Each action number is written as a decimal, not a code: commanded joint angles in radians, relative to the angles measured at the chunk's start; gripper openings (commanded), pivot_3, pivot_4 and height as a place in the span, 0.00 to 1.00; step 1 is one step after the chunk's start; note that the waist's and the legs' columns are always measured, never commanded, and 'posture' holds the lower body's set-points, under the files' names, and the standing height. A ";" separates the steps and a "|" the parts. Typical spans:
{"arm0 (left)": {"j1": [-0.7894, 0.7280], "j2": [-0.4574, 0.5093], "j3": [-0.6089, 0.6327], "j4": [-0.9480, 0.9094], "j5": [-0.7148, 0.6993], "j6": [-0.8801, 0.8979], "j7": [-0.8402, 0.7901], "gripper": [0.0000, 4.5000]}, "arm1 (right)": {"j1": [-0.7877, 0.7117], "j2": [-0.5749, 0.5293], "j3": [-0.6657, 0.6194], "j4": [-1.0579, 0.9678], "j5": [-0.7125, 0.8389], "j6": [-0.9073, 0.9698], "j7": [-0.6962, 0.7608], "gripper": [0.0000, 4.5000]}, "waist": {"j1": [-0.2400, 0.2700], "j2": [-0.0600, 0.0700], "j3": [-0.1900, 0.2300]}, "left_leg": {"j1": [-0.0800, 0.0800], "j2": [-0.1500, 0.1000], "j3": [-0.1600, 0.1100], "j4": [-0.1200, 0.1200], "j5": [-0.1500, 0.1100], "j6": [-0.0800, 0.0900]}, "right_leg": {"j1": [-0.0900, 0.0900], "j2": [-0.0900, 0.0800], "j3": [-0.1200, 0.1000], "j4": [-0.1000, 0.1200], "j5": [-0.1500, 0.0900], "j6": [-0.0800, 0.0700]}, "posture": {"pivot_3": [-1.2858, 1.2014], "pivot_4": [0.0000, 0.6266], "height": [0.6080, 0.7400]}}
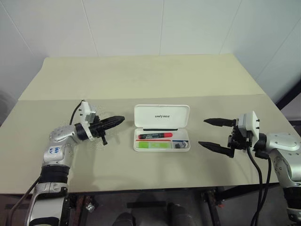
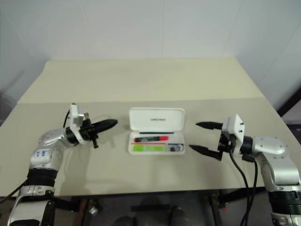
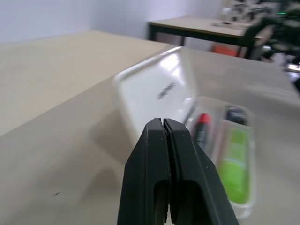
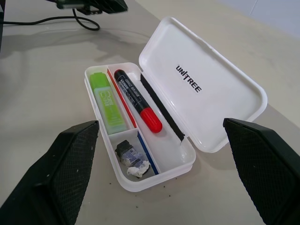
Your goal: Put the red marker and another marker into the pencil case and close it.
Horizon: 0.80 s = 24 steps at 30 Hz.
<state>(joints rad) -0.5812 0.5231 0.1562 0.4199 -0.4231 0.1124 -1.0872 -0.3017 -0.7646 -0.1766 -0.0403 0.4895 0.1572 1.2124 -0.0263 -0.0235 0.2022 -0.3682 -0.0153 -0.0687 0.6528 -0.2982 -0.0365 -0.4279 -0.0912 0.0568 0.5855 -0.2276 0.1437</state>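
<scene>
The white pencil case (image 1: 162, 117) lies open in the middle of the table, its lid raised toward the far side. Inside it, the red marker (image 4: 137, 100) with its black barrel lies in the rear slot and the light green highlighter (image 4: 106, 101) in the front slot. My left gripper (image 1: 116, 121) hovers to the left of the case, pointing at it, fingers shut with nothing between them. On the case's right, my right gripper (image 1: 215, 133) stands open and empty, also aimed at the case.
A small dark and white object (image 4: 131, 159) sits in the case's end compartment. The beige table (image 1: 141, 80) spreads wide behind the case. Another table (image 3: 206, 26) with equipment stands in the background of the left wrist view.
</scene>
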 commanded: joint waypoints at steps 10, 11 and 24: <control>-0.206 -0.102 -0.069 0.257 0.164 -0.134 0.161 0.01 | 0.037 -0.018 -0.054 -0.064 0.012 -0.013 -0.059 1.00 | 0.014 0.000 0.000 | -0.001 -0.002 0.000 0.000 0.000 0.000 | 0.000 -0.001 0.000 0.000 0.001 0.001 | 0.52 0.24 1.00; -0.222 -0.112 -0.073 0.277 0.168 -0.146 0.156 0.01 | 0.040 -0.017 -0.054 -0.068 0.013 -0.013 -0.063 1.00 | 0.017 0.000 0.000 | -0.002 -0.002 0.000 0.000 0.000 0.000 | 0.000 -0.001 0.000 0.000 0.001 0.001 | 0.52 0.24 1.00; -0.264 -0.149 -0.072 0.312 0.137 -0.260 0.015 0.01 | 0.083 -0.013 -0.064 -0.106 0.025 -0.006 -0.100 1.00 | 0.024 0.000 0.000 | -0.001 -0.002 0.000 0.000 0.000 0.000 | 0.000 -0.001 0.000 -0.002 0.001 0.002 | 0.52 0.24 1.00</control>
<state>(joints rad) -0.8444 0.3695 0.0701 0.7842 -0.2578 -0.1170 -1.0335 -0.2226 -0.7710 -0.2034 -0.1139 0.4956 0.1555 1.1206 -0.0022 -0.0237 0.2022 -0.3697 -0.0172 -0.0685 0.6531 -0.2982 -0.0365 -0.4276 -0.0922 0.0568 0.5842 -0.2267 0.1453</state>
